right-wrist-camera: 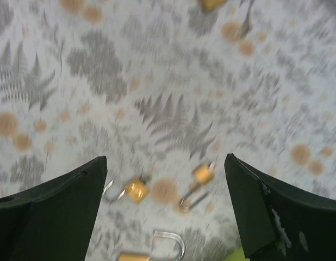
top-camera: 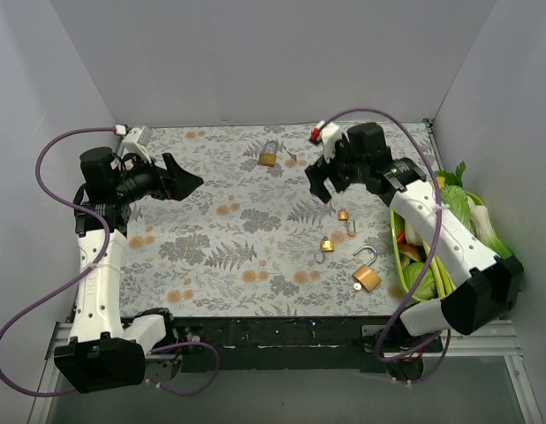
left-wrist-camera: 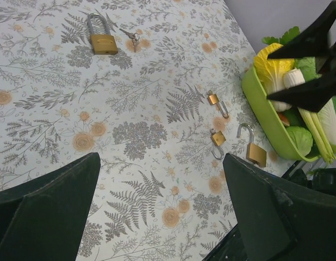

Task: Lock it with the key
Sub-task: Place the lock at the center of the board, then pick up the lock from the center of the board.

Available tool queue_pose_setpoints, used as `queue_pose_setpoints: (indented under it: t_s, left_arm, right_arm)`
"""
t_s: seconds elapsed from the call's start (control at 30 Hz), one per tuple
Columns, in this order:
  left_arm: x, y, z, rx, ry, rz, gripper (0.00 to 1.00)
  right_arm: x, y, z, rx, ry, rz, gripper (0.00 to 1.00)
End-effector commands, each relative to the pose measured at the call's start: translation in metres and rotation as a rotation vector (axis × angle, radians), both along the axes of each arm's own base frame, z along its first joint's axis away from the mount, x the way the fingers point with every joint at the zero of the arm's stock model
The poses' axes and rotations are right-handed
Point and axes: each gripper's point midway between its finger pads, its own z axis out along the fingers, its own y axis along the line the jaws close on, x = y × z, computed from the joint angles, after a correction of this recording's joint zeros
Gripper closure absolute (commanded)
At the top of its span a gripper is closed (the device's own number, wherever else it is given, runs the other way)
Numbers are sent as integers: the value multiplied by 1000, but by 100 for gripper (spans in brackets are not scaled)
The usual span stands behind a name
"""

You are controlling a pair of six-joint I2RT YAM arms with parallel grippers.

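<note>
Key (left-wrist-camera: 132, 38) beside large padlock (left-wrist-camera: 103, 42) — lying ahead of right hand (right-wrist-camera: 165, 157) | right hand spread | left hand (left-wrist-camera: 161, 160) spread

High fixed view from behind, wrist views angled down past their fingers (left-wrist-camera: 48, 212) (right-wrist-camera: 48, 212), all sharing small padlocks (top-camera: 327, 245) (left-wrist-camera: 217, 138) (right-wrist-camera: 136, 190) near right gripper (top-camera: 324, 190) (right-wrist-camera: 165, 159)

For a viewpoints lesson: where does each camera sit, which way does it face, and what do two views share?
Top external: above, behind the arms, looking down on the table; left gripper and right gripper show.
Left wrist: faces across the table toward the green basket; own fingers show.
Right wrist: faces down, blurred, at small brass padlocks; own fingers show.
Both wrist views share those padlocks.
</note>
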Motion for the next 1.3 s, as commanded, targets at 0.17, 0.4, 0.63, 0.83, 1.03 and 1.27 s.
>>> queue_pose_setpoints:
  t_s: [0.17,0.4,0.63,0.83,1.03,1.27]
  left_arm:
    - [-20,-12,11,-17,-72,-91,2]
    - [-24,-16,8,-23,-75,-134,2]
    - [-25,-18,14,-20,-97,-145,2]
    - [-25,-18,12,-31,-90,-141,2]
    - [-26,-18,12,-34,-95,-138,2]
    - [-21,-16,15,-35,-106,-119,2]
  right_arm:
    - [-171,-105,-127,-339,363,83,6]
    - [-198,-140,-184,-499,495,38,11]
    - [-209,-160,-219,-624,512,97,11]
    - [-213,-164,-235,-669,581,120,12]
    - [-209,-162,-241,-686,607,132,12]
    - [-204,-166,-251,-721,626,119,12]
